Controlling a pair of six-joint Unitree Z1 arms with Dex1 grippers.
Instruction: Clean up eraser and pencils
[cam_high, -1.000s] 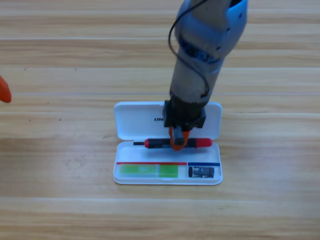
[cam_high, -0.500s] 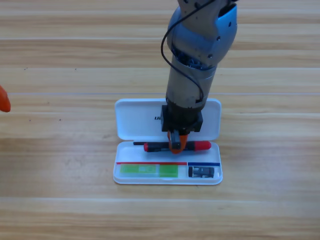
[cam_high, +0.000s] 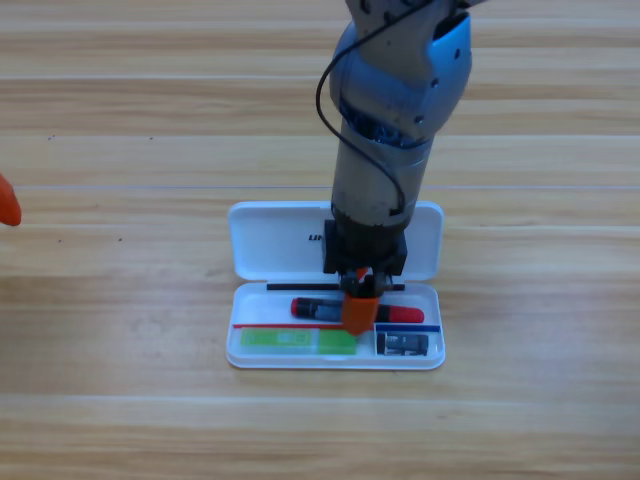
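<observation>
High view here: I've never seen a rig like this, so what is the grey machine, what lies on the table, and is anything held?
One fixed camera looks down on a wooden table. The grey machine is the right robot arm; its orange-jawed right gripper points down into an open white case, at the black pencil with red ends. It is letting go of that pencil. The green pencil and the eraser lie in the case's front compartments. The left gripper waits at the left edge.

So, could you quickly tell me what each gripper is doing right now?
Right gripper: letting go of the black pencil, inside the white case.
Left gripper: at left edge, state unclear.
</observation>
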